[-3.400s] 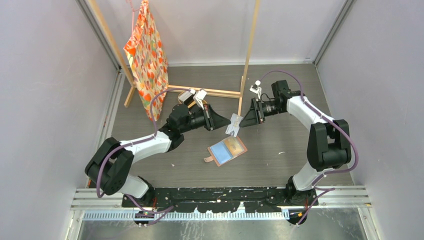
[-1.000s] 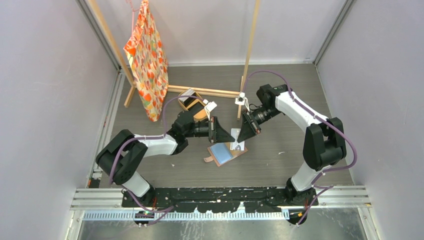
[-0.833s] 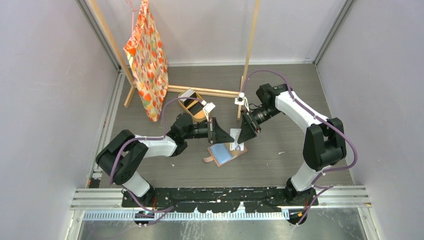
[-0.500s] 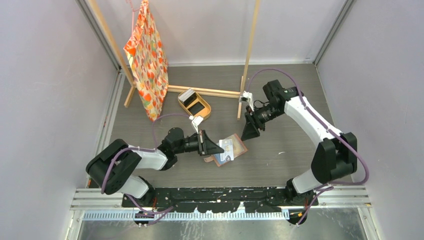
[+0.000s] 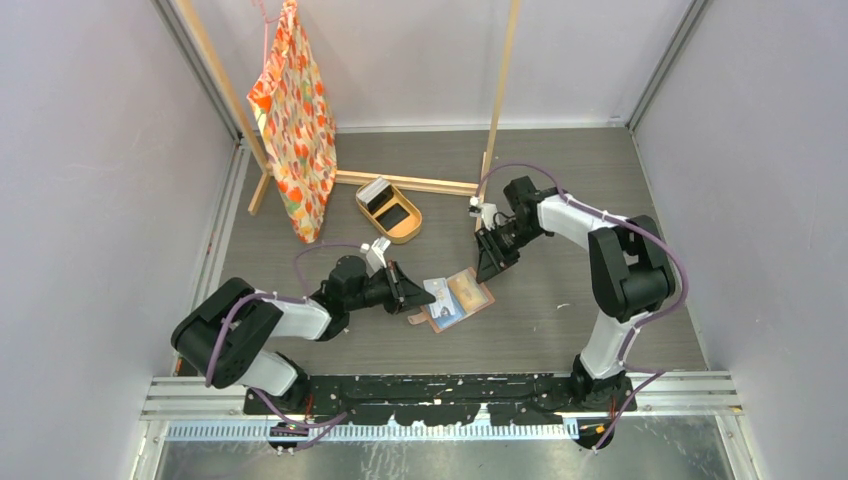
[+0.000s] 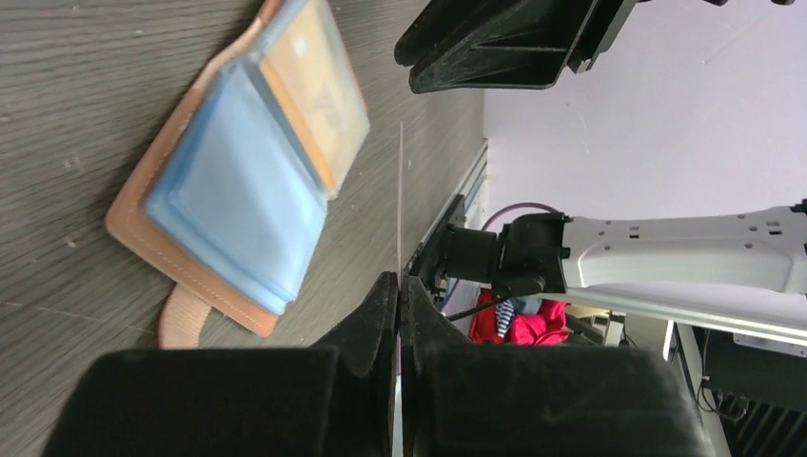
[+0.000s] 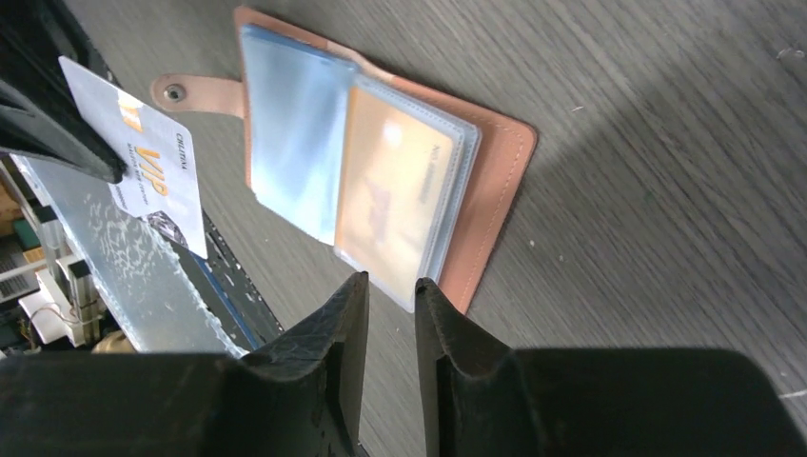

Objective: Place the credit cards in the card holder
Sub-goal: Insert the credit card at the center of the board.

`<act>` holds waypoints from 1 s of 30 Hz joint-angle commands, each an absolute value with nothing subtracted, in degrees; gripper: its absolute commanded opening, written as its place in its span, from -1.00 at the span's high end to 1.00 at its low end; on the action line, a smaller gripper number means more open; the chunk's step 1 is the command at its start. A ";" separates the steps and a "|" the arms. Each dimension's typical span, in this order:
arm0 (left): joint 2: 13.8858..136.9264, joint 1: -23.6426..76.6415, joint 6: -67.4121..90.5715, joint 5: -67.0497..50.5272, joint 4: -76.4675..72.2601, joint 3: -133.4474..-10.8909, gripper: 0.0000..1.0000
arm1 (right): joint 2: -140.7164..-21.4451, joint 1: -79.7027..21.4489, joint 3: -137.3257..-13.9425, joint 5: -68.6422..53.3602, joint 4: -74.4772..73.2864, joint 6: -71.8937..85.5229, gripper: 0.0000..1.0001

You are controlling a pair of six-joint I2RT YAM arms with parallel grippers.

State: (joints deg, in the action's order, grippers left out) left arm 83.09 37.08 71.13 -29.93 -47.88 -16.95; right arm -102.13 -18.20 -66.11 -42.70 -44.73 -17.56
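Grey table (image 5: 560, 330): tray (image 5: 413, 223), bag (image 5: 296, 120) behind; left hand (image 5: 412, 293) pinches card (image 7: 152, 167); right hand (image 7: 383, 286) ajar, empty.

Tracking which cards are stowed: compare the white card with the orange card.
The white card is pinched in the left tool, outside the wallet; the orange card lies flat in a wallet pocket. The white card is bare; the orange card sits behind clear plastic. Both are thin rectangles.

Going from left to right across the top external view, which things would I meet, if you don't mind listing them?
orange cloth → tray → card → right end effector
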 commanded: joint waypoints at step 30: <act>99.54 37.56 76.37 -33.90 -58.62 -21.00 0.99 | -110.67 -20.45 -70.92 -36.01 -45.21 -13.58 0.34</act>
